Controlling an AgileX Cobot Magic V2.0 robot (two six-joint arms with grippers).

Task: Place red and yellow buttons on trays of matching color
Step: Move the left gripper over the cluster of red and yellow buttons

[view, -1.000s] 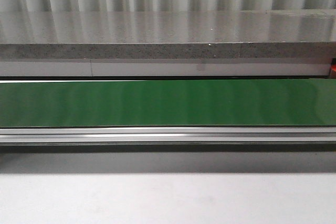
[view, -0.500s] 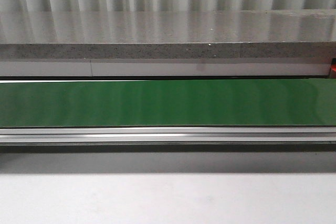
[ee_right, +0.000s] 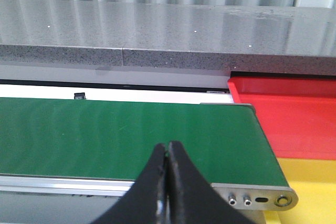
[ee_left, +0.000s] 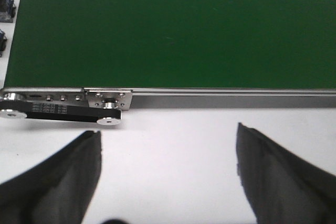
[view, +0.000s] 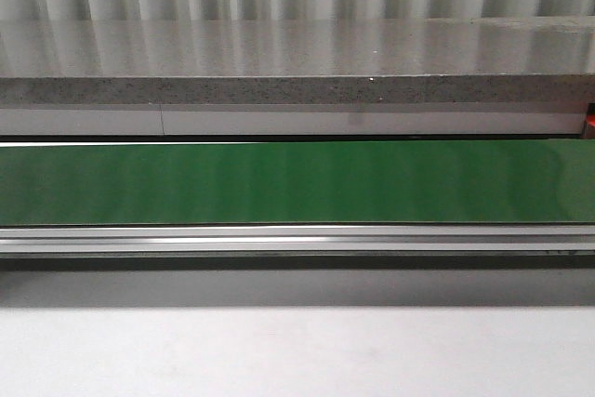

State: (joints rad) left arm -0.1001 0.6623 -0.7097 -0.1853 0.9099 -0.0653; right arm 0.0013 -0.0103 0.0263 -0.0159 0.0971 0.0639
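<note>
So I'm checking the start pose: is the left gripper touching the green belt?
Apart. The left wrist view shows the left gripper open over white table, short of the green belt.

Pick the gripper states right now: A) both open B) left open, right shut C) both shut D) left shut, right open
B: in the left wrist view the left gripper has its fingers spread wide over the white table, while the right gripper has its fingertips pressed together, empty, in front of the green belt.

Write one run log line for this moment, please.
belt: no buttons seen | left gripper: open, over table | right gripper: shut, empty, near belt end | red tray, yellow tray: empty where visible
</note>
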